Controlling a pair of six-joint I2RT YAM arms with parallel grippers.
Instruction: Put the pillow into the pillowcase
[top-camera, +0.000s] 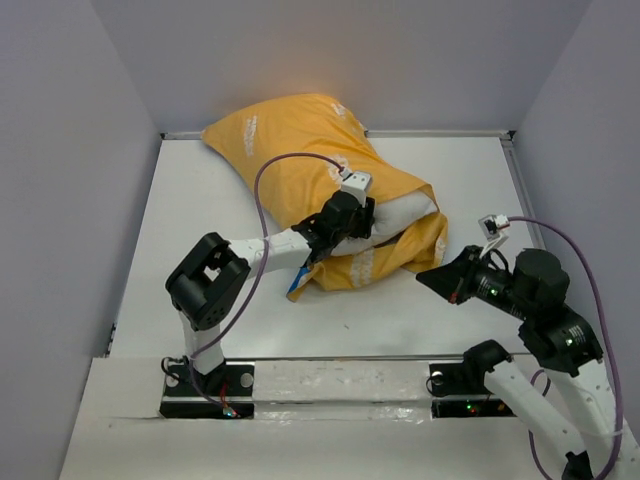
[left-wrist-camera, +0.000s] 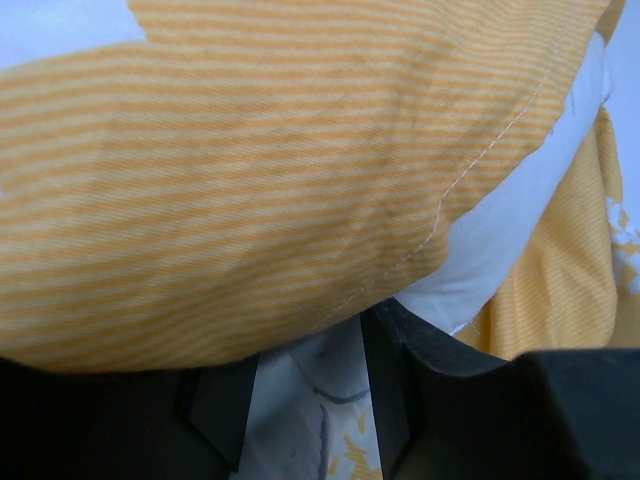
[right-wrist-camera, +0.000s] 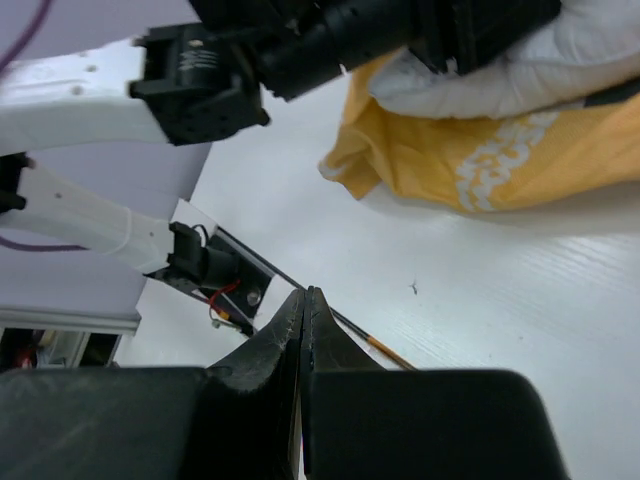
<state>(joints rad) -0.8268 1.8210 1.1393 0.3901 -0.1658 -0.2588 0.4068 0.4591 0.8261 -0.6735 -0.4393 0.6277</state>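
Top external view, inventory: one pillowcase (top-camera: 300, 150), one pillow (top-camera: 405, 212), two arms with one gripper each, one table (top-camera: 200, 210).

Position of task items: the pillow sits mostly inside the pillowcase. Only a white strip shows at the pillowcase mouth, on the end nearest the right arm. A small blue patch (top-camera: 297, 283) shows at the near lower corner of the pillowcase.

Markings: white print runs along the yellow-orange cloth near the mouth and near the far end. It cannot be read in any view.

Left gripper (top-camera: 350, 215): at the pillowcase mouth, on top of the bulge. In the left wrist view its fingers (left-wrist-camera: 390, 390) stand partly apart, with pale printed cloth in the gap. The stitched yellow hem covers the tips, so it cannot be told whether anything is clamped.

Right gripper (top-camera: 428, 274): just beside the pillowcase mouth, on its right, not touching it. The right wrist view shows the jaws pressed fully together, holding nothing, above bare table.

Edges and clearance: the far corner of the pillowcase reaches the table's rear edge at the back wall. Bare table lies left of the pillowcase, right of it, and between it and the arm bases. Walls stand on three sides.
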